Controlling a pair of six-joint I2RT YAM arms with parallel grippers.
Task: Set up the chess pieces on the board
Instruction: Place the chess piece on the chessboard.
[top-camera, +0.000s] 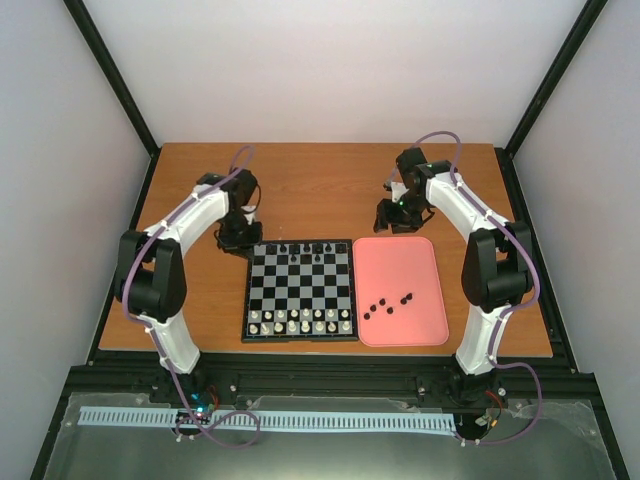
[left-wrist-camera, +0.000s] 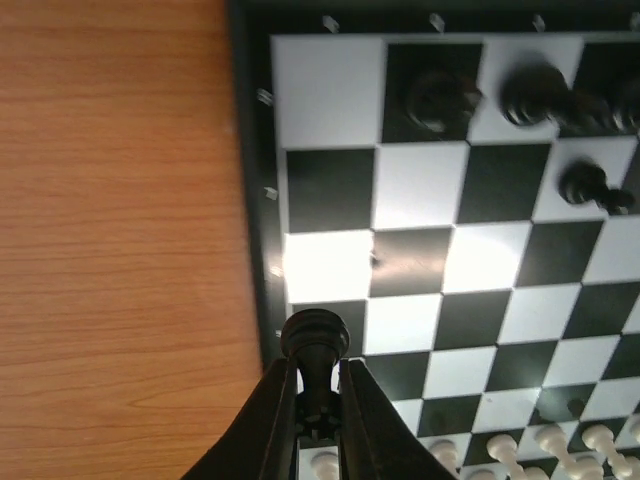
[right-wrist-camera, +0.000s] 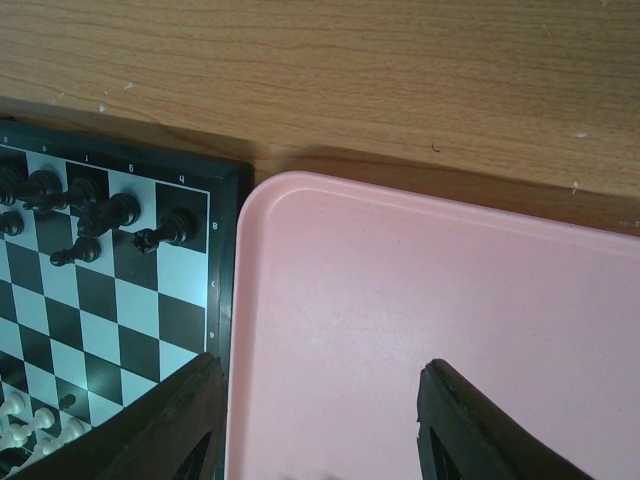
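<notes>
The board lies between my arms. Several black chess pieces stand along its far rows, and several more lie loose on the pink tray. My left gripper hovers at the board's far left corner, shut on a black piece whose round end sticks out past the fingertips. In the left wrist view this gripper hangs over the board's left edge squares. My right gripper is open above the tray's far left corner, nothing between its fingers.
White pieces fill the board's two near rows and also show in the left wrist view. Black pieces on the far rows appear beside the tray in the right wrist view. Bare wooden table lies beyond board and tray.
</notes>
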